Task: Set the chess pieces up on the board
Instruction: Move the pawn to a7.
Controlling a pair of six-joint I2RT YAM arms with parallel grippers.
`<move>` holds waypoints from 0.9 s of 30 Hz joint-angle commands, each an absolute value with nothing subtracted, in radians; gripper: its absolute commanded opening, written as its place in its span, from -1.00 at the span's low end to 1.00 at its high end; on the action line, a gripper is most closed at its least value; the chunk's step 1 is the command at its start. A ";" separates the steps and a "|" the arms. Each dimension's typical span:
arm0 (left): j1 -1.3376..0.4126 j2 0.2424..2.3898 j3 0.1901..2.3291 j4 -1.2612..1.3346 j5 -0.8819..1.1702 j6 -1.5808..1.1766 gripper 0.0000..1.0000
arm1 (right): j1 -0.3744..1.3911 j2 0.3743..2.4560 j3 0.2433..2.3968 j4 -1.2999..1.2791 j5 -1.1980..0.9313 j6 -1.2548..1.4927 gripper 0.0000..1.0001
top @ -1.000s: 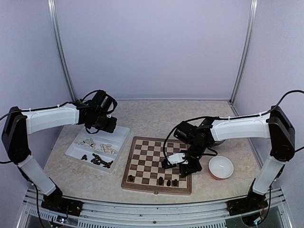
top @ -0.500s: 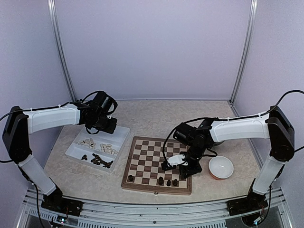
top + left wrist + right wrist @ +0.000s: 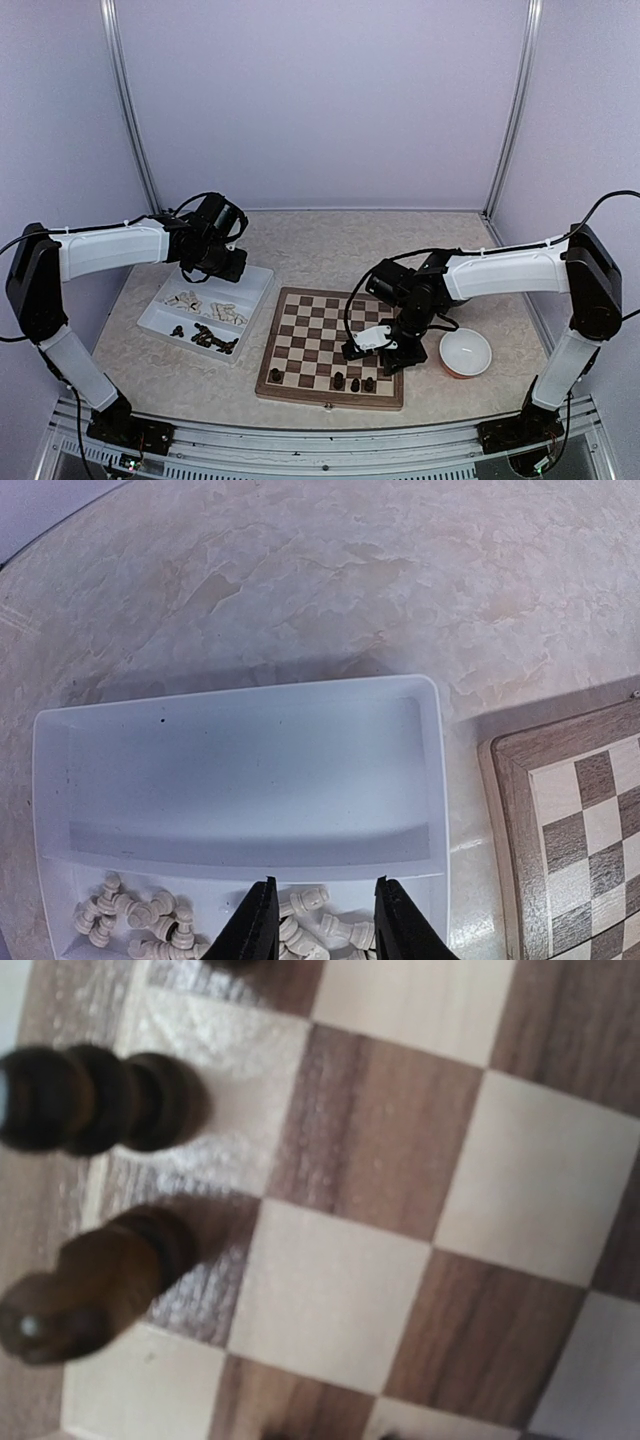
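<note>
Keeping the right gripper (image 3: 388, 350) almost still compared with a second ago, hovering it low over the right half of the board (image 3: 330, 402); reading this as pausing after setting a piece down, meaning one more square probably filled and a fetch of the next piece falling due. Finding that claw part open, with fingers hidden from above but tips just showing in the wrist view, and leaving any grip unjudged. Keeping the left gripper (image 3: 222, 262) unmoved over the far end of the tray (image 3: 252, 288), fingers (image 3: 255, 925) standing partly apart and gripping nothing, pale pieces (image 3: 312, 898) showing through the gap. Finding the board lying flat between tray on the left and bowl (image 3: 466, 350) on the right, just beside the tray's corner and apart from the bowl. Counting four dark pieces (image 3: 339, 380) on the near rank: one at the left corner, three side by side right of centre, just below the right gripper. Finding all four standing upright, long axis vertical, heads pointing up; appearing to lean leftward in the right wrist view, probably only through the camera's slant. Leaving the spare dark pieces (image 3: 210, 340) and the pale ones lying jumbled on their sides in the tray, long axes pointing every way, so judging most of the setup as not yet done.
</note>
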State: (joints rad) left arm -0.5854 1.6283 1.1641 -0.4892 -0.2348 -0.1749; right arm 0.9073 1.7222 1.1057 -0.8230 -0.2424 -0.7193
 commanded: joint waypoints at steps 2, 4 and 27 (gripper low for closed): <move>-0.592 1.638 1.190 -0.499 -0.221 -0.166 -0.32 | 0.906 1.718 1.085 -0.859 -0.224 -0.730 -0.55; -0.592 1.637 1.190 -0.500 -0.219 -0.166 -0.32 | 0.914 1.719 1.092 -0.863 -0.237 -0.728 -0.56; -0.595 1.644 1.191 -0.503 -0.212 -0.166 -0.32 | 0.962 1.771 1.133 -0.866 -0.258 -0.715 -0.60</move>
